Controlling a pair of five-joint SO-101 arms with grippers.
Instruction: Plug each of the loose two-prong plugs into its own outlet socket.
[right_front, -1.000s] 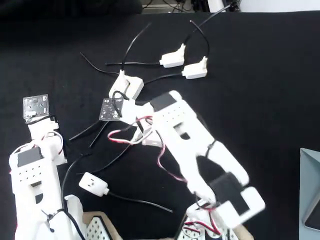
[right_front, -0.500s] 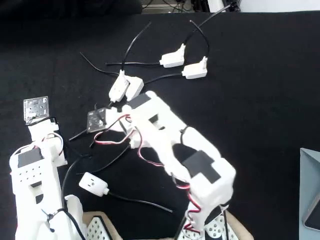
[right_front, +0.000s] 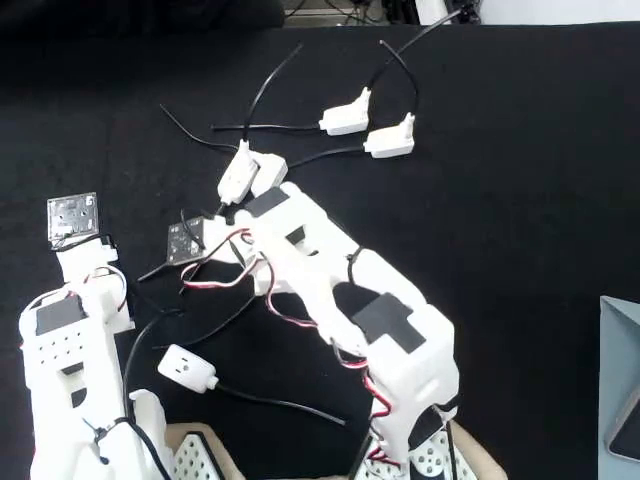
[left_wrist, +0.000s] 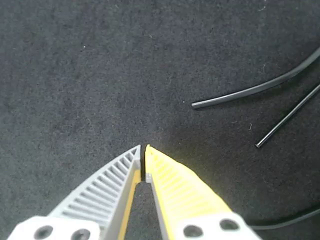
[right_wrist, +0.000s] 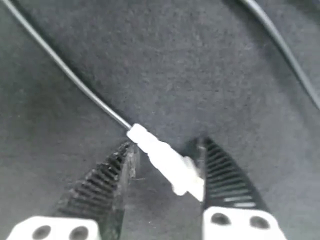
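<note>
R fingers (right_wrist: 102, 185) spread, white plug (right_wrist: 165, 162) between, touching one; L fingers (left_wrist: 175, 185) pressed together, holding nothing.

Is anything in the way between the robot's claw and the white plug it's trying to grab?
No, nothing visible is in the way. The plug lies right between the open fingers of the right gripper, on the black cloth. Only its own cord runs off from it.

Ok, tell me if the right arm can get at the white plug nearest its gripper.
Probably yes: the right gripper is open, a finger on each side of the white plug, with nothing else in the gap.
</note>
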